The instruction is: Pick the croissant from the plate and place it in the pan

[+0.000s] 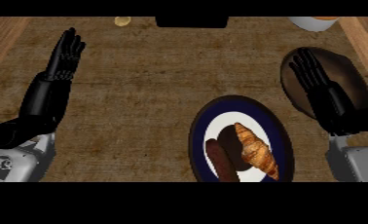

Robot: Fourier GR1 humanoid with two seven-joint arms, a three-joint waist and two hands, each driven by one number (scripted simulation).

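A golden-brown croissant (pixel 256 151) lies on the right half of a white plate with a dark blue rim (pixel 199 130), near the lower middle of the head view. A dark brown sausage-like piece (pixel 221 160) lies beside it on the plate's left half. The dark pan (pixel 345 74) sits at the right, partly hidden behind my right hand (pixel 316 79). That hand is open, fingers straight, above and to the right of the plate, apart from the croissant. My left hand (pixel 63 57) rests open at the far left, fingers up.
A black object (pixel 191 22) sits at the counter's far edge in the middle. A small yellow item (pixel 123 21) lies to its left. A white bowl with orange content (pixel 315 22) stands at the far right. Wooden strips border the brown counter on both sides.
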